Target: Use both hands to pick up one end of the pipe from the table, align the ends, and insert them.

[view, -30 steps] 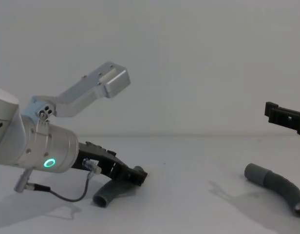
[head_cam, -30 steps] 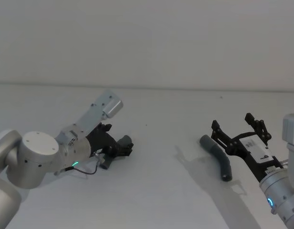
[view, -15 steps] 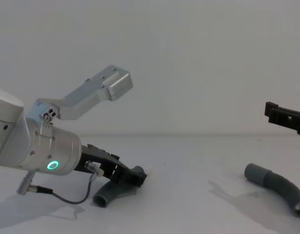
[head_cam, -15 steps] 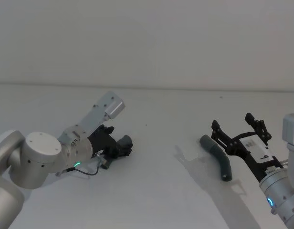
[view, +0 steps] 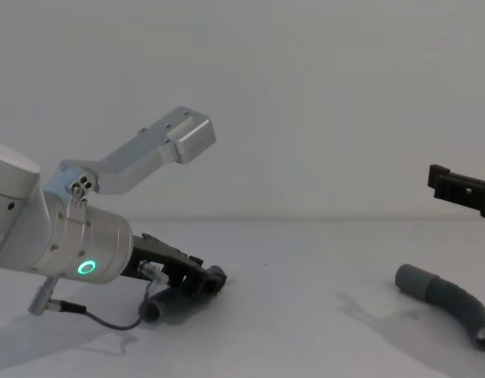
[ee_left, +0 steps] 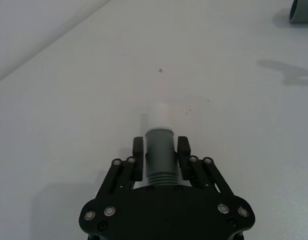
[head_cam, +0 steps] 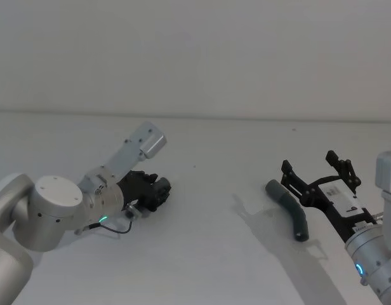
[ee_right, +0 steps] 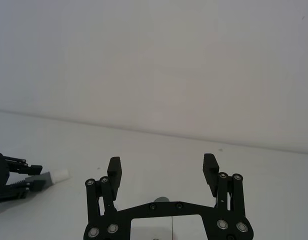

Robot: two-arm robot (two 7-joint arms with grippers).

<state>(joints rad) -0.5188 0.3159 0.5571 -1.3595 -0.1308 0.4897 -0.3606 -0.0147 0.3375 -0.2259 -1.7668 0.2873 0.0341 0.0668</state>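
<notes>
My left gripper [head_cam: 159, 190] is closing on the smooth grey cuff of the shorter pipe piece [ee_left: 159, 155], low over the table [head_cam: 208, 254] at the left. The cuff's end and white tip [ee_left: 157, 114] stick out beyond the fingers [ee_left: 138, 159]. In the chest view that piece [view: 168, 304] trails back under the gripper [view: 207, 281]. The longer pipe piece [head_cam: 289, 208] lies curved on the table at the right, also in the chest view [view: 451, 303]. My right gripper [head_cam: 310, 164] hangs open just above and behind it, nothing between its fingers [ee_right: 114, 170].
A thin grey cable [view: 109, 321] loops from the left wrist down to the table. The white table stretches bare between the two pipe pieces, and a plain wall [head_cam: 195, 57] rises behind it.
The left gripper has rolled and drawn back a little with the shorter piece, which now lies flatter under it. The right arm and the longer piece have not moved.
</notes>
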